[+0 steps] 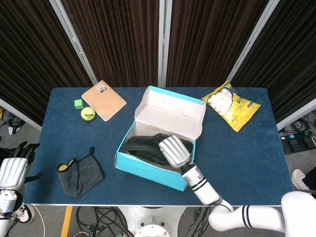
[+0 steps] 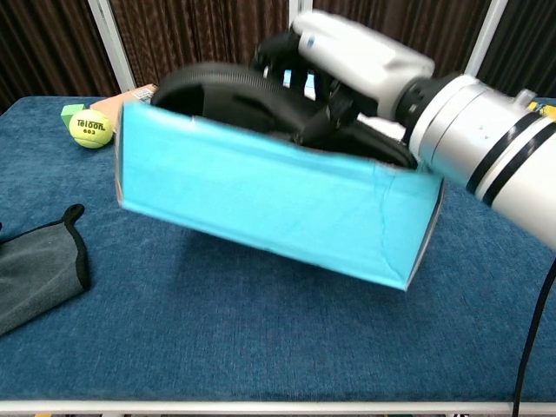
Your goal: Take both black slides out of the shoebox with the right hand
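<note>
The teal shoebox (image 1: 148,170) (image 2: 269,204) is tilted and raised off the blue table on its near side, with its lid (image 1: 170,111) open at the back. Two black slides (image 1: 145,145) lie inside; the upper slide (image 2: 234,91) rises above the box's front wall. My right hand (image 1: 174,150) (image 2: 356,52) reaches into the box from the near right and grips that upper slide, fingers curled around it. My left hand (image 1: 11,170) hangs off the table's left edge, fingers apart and holding nothing.
At the back left are a brown notebook (image 1: 103,99), a tennis ball (image 1: 87,114) (image 2: 88,128) and a small green cube (image 1: 78,103). A grey cloth (image 1: 79,175) (image 2: 35,274) lies front left. A yellow snack bag (image 1: 230,105) is back right.
</note>
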`<state>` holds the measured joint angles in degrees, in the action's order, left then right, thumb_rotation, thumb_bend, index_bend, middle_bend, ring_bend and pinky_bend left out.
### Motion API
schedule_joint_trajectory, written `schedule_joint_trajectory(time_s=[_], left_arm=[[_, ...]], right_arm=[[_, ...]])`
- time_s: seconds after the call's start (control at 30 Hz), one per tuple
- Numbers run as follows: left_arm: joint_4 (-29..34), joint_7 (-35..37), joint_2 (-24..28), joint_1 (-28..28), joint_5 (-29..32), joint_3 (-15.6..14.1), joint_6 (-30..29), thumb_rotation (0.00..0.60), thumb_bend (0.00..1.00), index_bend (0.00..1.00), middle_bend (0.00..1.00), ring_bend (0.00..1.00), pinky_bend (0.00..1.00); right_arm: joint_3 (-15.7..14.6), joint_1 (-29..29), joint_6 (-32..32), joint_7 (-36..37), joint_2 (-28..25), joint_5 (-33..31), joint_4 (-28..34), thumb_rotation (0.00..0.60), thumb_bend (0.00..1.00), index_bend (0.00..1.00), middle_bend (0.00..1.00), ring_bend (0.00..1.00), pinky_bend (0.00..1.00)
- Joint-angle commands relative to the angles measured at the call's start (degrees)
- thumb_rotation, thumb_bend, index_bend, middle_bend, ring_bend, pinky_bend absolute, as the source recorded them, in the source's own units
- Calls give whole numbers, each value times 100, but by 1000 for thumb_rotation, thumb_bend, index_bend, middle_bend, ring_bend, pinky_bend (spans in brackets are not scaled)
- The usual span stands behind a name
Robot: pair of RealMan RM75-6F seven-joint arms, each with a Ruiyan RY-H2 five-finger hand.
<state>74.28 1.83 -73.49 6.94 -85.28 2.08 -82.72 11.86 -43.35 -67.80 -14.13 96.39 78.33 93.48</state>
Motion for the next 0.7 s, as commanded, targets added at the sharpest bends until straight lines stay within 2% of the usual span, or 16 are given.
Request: schedule_joint_trajectory(time_s=[0.03,0.17,0.4,0.57,0.7], left_arm=[[37,-51,10,6,-7,3,-9,600,0,156,195,96,315],[79,-103,7,-3,9,-8,3,600,0,156,195,96,315],[118,-157,5,-20,18,-19,-7,600,0,156,195,96,315],[76,-116,5,-28,42,-24,19,600,0,156,195,96,315],[24,-57,-13,-29,36,-22,12,600,0,156,195,96,315]], right_arm=[[176,134,-495,688,-94,541,-247,600,402,677,625,526,726],[181,143,-537,930,-109,661,-471,600,406,677,626,526,726],[-137,64,117,915,-25,470,-780,600,412,678,625,527,726],[-173,-5,319,978,74,452,-958,600,417,690,631,536,729],[-226,-135,719,991,-87,415,-887,600,432,724,655,562,747]])
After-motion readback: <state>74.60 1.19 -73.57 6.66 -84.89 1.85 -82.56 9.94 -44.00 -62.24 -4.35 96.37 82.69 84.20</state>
